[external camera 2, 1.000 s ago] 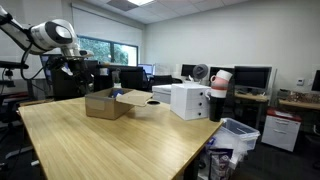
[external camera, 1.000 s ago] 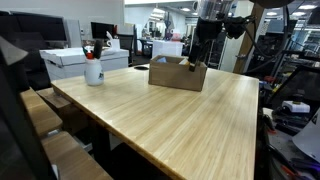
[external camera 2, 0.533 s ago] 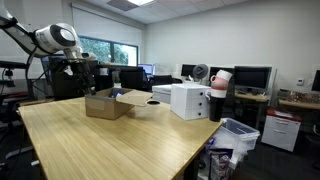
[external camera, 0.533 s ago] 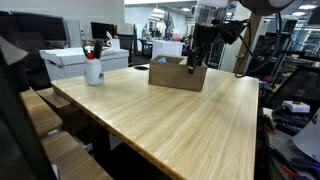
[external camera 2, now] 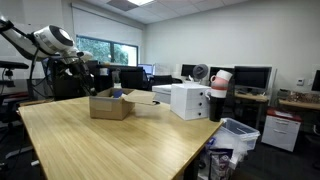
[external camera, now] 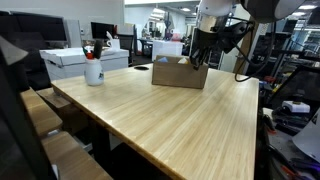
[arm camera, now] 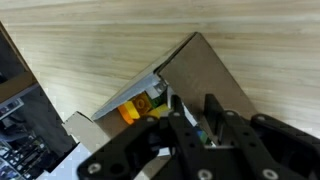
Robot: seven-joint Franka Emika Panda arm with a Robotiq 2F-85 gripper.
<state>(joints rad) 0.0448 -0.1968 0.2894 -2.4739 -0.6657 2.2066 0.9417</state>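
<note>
Box (external camera: 180,74): an open cardboard box is shown on the far part of the table (external camera: 170,125), near its back edge, in both exterior views. In the wrist view its corner and one upright wall are seen from above, and an orange and yellow item (arm camera: 135,108) is partly seen inside, under a flap; what it is cannot be told.

Gripper (arm camera: 198,112): it is lowered from above onto the box's rim, on the side nearer the arm. The fingers (arm camera: 216,112) are seen close together at the wall. Whether the wall is clamped between them cannot be told, since the contact is hidden by the gripper's own body. In an exterior view the gripper (external camera: 198,62) covers one end of the box.

Surroundings: a white bottle (external camera: 93,69) with pens stands on the table well apart from the box, towards the other back corner. A dark flat item (external camera: 141,68) lies just beside the box. A white case (external camera 2: 188,100) stands near the box at the table's edge in an exterior view. Beyond it, a fan (external camera 2: 200,72), monitors (external camera 2: 252,77) and a bin (external camera 2: 235,135) are seen off the table. Office chairs (external camera 2: 130,78) stand behind the box.
</note>
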